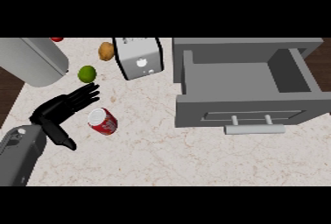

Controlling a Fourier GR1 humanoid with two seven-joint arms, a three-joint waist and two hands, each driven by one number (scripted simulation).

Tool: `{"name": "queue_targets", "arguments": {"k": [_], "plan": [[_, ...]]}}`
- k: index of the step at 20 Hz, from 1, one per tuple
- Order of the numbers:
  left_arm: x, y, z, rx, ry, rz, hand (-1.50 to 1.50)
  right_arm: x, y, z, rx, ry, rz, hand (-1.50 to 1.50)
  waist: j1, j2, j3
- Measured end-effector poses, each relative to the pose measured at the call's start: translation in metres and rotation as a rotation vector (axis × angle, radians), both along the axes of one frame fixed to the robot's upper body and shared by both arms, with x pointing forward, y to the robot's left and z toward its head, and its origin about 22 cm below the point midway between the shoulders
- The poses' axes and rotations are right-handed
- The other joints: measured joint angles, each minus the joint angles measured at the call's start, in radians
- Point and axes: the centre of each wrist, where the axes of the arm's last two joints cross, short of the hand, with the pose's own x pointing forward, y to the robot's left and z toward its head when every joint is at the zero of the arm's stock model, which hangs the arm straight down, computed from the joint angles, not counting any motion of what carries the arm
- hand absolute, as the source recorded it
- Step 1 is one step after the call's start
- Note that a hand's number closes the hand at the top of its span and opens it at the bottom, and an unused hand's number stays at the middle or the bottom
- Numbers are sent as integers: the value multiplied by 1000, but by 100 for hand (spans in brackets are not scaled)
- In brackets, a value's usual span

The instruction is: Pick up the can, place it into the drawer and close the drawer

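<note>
A red can (103, 122) with a silver top stands upright on the speckled counter at the left. My left hand (55, 111) is open just left of it, fingers stretched toward the upper right and thumb pointing down; the can sits just outside the gap between them, and no contact shows. The grey drawer (242, 83) stands pulled open at the right with nothing inside, its bar handle (254, 129) facing me. My right hand does not show.
A green lime (87, 74) lies just beyond my fingertips. Behind it are a brown potato-like item (106, 51), a silver toaster (138, 57), a large grey rounded vessel (32, 61) and a small red object (57, 39).
</note>
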Motion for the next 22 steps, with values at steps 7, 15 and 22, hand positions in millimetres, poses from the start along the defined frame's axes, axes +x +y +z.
{"name": "queue_targets", "arguments": {"k": [7,15,22], "plan": [[-3,-3,-25,65,20,31,-150,3,0,8,-8,-2,5,-150,-6,3,-1],[-11,-7,-47,86,59,51,-150,3,-1,16,3,-13,12,-150,-14,7,-2],[-10,-18,-56,80,77,55,-150,0,-1,18,6,-10,15,-150,-21,7,-1]]}}
